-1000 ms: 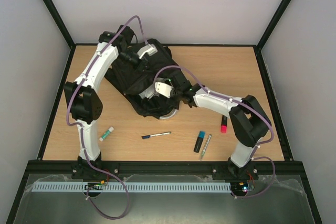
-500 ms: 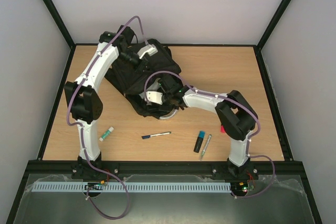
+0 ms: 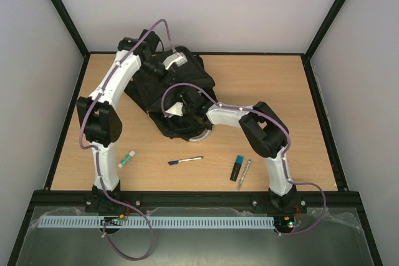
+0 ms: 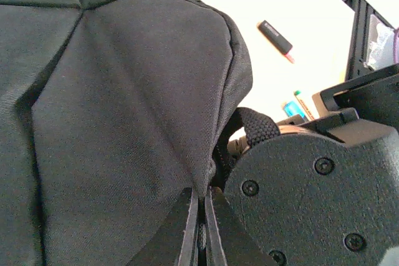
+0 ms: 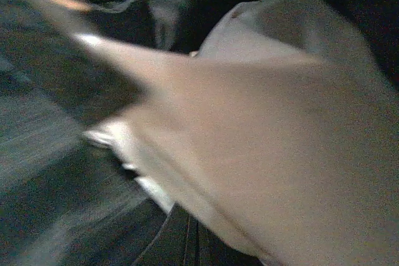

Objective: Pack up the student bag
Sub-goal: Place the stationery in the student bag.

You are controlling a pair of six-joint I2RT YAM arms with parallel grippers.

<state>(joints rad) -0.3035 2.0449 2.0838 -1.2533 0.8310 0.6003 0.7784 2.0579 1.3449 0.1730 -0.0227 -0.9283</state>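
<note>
Near left on the light wooden table (image 3: pixel 280 85), a small white-and-green tube (image 3: pixel 126 159). Farther back, left gripper (image 4: pixel 199 210) pinched tight on a fold of the large black soft fabric student bag (image 3: pixel 187 82), slumped left of centre toward the far edge. Over the bag's near side, right gripper (image 3: pixel 175 109) pressed together, catch lost in blur; nearer and rightward, black pen (image 3: pixel 185 161), blue highlighter (image 3: pixel 237 167).

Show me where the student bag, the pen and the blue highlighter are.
student bag (image 3: pixel 144 95): top view, black fabric on its left side.
pen (image 3: pixel 185 161): top view, mid-barrel.
blue highlighter (image 3: pixel 237 167): top view, middle of its body.
</note>
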